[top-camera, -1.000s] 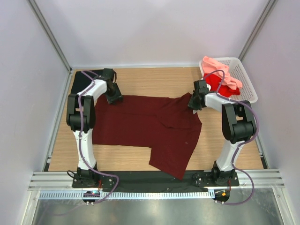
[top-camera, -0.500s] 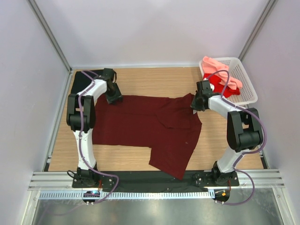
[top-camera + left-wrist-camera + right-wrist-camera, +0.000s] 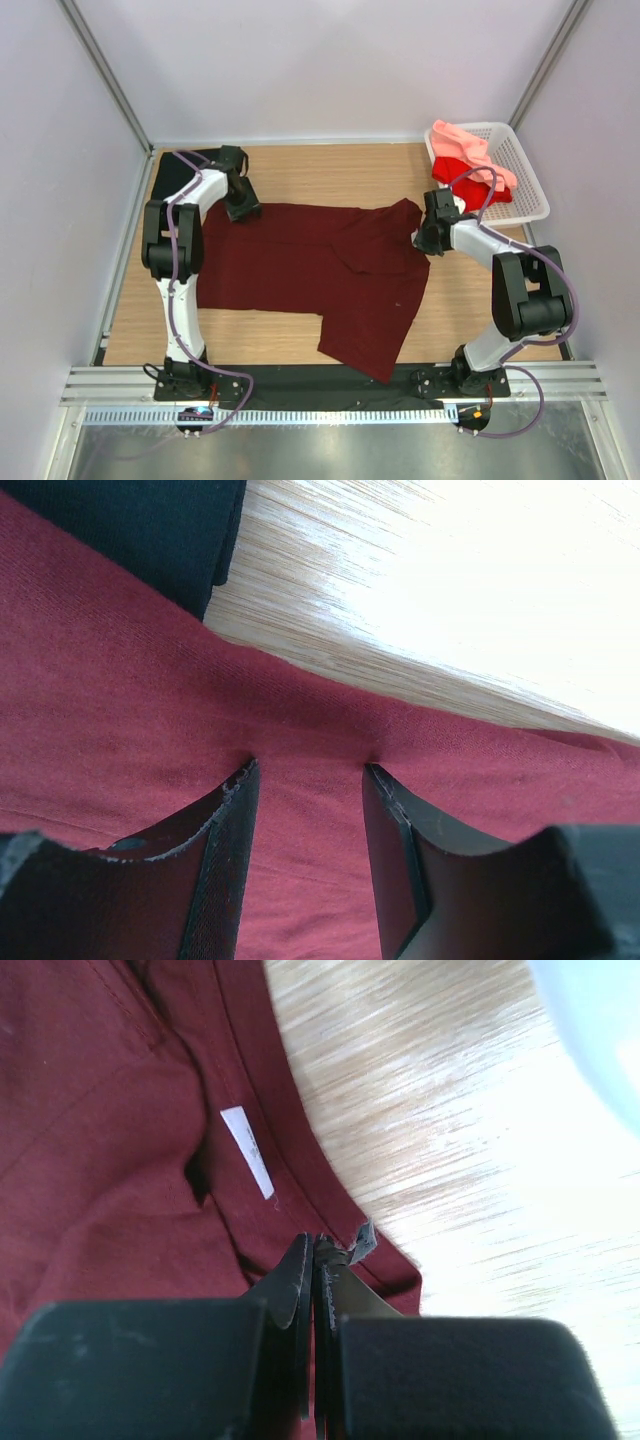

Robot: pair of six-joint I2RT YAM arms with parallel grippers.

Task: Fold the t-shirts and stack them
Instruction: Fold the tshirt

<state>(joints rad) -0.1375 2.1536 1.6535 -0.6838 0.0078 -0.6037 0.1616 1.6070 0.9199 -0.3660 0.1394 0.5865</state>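
maroon shirt (image 3: 320, 265) was spread across the worktop (image 3: 330, 170), its collar corner lying still | right fingers (image 3: 305, 1270) were shut, empty, above that corner | left fingers (image 3: 243, 210) were held apart, pressed on the far-left hem | flattening judged nearly done

The wooden table (image 3: 330, 175) bears a maroon t-shirt (image 3: 310, 265), black t-shirt (image 3: 164, 176), white basket (image 3: 522, 165).

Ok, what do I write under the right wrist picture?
Right gripper shut, empty, above the edge of the maroon t-shirt, near its white neck label.
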